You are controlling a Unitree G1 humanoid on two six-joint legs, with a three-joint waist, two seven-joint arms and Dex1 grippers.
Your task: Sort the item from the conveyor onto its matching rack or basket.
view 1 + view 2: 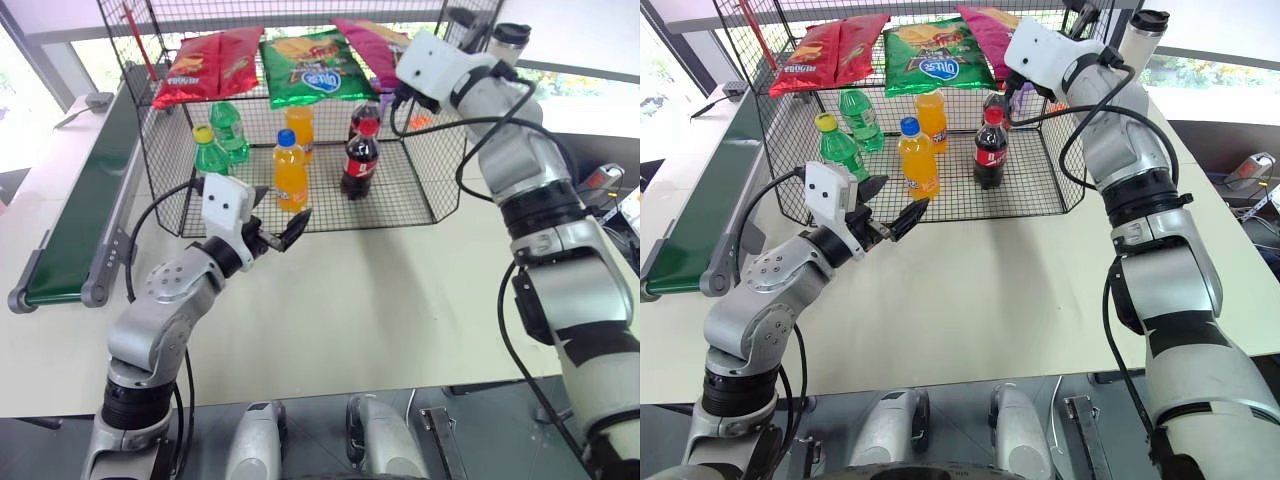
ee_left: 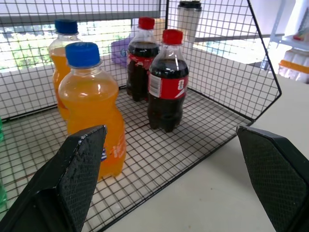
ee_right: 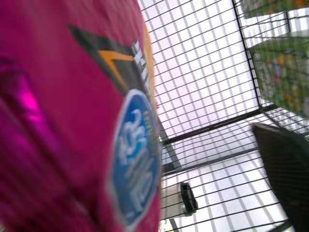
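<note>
We see the pink chip bag [image 1: 368, 45] lying on the upper mesh shelf of the black wire rack [image 1: 420, 165], at its right end, just beside the green chip bag [image 1: 310, 68], with the red chip bag [image 1: 205, 65] further left on the same shelf. Our right pincer [image 1: 1012, 92] sits at the pink bag's near edge; in the right wrist view the bag's glossy surface is very close and one black finger [image 3: 285, 169] stands well off to the side, so the jaws are open and not clamping the bag. Our left pincer [image 1: 278, 232] hovers over the bench [image 1: 400, 300] just in front of the rack's lower floor, jaws spread wide and empty. On that lower floor stand orange soda bottles [image 2: 91, 111], cola bottles [image 2: 166, 87] and green bottles [image 1: 212, 150]. The conveyor [image 1: 80, 210] runs along the left, nothing on the stretch of belt we see.
</note>
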